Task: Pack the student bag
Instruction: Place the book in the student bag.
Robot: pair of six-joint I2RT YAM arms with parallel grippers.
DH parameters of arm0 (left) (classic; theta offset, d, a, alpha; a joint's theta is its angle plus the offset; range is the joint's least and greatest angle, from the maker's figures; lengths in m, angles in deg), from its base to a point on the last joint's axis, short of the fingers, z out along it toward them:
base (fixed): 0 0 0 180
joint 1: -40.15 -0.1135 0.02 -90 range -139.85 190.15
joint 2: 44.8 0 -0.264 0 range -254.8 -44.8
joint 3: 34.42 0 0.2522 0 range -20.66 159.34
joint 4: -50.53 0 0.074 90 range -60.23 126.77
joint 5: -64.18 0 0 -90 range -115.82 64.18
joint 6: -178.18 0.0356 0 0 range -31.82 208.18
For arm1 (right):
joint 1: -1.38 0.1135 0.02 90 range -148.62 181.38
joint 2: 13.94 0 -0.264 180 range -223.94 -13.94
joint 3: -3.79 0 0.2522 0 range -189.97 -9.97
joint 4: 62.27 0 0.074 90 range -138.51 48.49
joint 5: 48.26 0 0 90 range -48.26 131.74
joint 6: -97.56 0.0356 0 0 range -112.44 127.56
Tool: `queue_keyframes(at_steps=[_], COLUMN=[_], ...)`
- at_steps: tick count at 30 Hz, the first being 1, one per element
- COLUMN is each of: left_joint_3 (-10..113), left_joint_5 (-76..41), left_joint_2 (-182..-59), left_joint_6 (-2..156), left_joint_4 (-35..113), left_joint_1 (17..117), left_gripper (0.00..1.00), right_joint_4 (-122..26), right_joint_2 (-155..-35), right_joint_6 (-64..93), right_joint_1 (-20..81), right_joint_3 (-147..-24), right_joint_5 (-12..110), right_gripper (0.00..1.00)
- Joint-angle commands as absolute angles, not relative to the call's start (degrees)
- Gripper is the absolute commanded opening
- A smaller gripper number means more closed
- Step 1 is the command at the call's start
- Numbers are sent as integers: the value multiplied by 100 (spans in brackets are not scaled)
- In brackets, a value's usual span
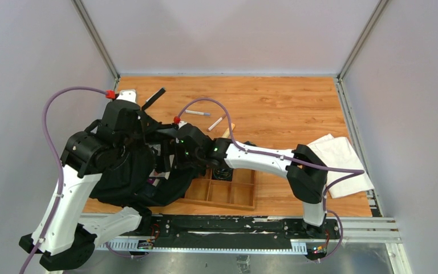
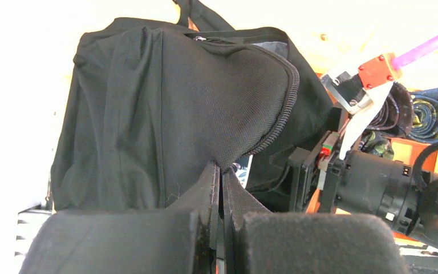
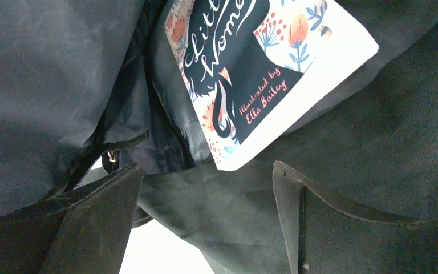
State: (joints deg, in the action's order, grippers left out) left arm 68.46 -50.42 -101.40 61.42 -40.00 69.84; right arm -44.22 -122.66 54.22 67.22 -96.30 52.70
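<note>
You've got the left gripper (image 2: 221,171) clamped on the bag (image 2: 165,103) flap; right gripper (image 3: 206,165), fingers apart, is inside with the book (image 3: 251,74) just ahead, slanting up-right.

The large floppy black backpack (image 2: 148,103) is matt woven cloth, finely ribbed, with a coarse toothed zip edge. Its inner lining is smoother, with a faint sheen. An illustrated paperback book (image 3: 251,74) has a smooth paper cover. The orange-brown table (image 1: 285,103) is smooth wood grain. The compartment tray (image 1: 245,194) is bare matt wood. A white folded cloth (image 1: 342,162) looks soft.
</note>
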Motion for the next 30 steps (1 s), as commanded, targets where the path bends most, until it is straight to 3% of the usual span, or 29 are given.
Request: queue_keyframes(at_steps=[1,6,15,26,30], left_joint_3=[6820,6811,6775,6723,6684], left_joint_5=[-5070,-5056,-4982,-4975,-4951], left_joint_2=[-10063,-10043,-10043,-9987,-9982], left_joint_6=[6184,6195,6190,6200,6190], left_joint_4=[-3575,-3565,-3522,-3517,-3506], left_joint_1=[6957,6959,6959,6957,6958], left_gripper=[0,0,0,0,0], right_joint_4=[-4338,-4556,-4429,-4600,-4572], right_joint_2=[-12092,-12289,-12781,-12941,-13325], right_joint_6=[5208,5239,5225,5263,5211], right_joint_1=[6731,6746,6782,6783,6842], right_joint_3=[-9376,-9479,-10041,-10096,-10641], right_joint_5=[5191,5509,5845,5872,5994], right_gripper=[86,81,60,54,50])
